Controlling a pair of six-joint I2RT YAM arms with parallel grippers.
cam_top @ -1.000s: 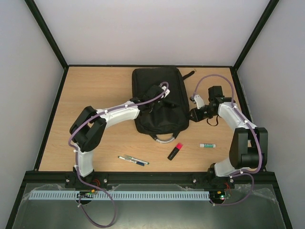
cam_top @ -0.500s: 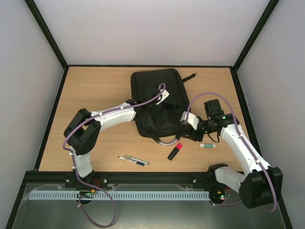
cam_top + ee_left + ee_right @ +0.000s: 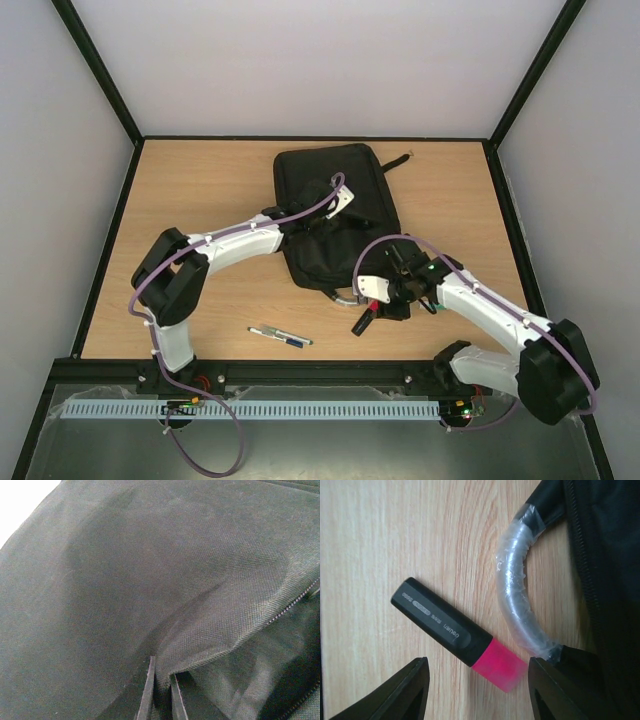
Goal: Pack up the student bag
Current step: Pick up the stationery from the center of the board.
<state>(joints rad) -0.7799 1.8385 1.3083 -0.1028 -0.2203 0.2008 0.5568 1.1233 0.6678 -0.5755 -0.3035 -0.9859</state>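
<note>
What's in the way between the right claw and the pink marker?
Nothing visible. The open right gripper hangs over the highlighter, which lies on bare table. The student bag's plastic-wrapped handle curves beside its pink cap, not across it.

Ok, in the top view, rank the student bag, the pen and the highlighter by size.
1. student bag, by far largest.
2. pen, long but thin.
3. highlighter, shorter, thicker, partly hidden; order of the last two is unsure.
</note>
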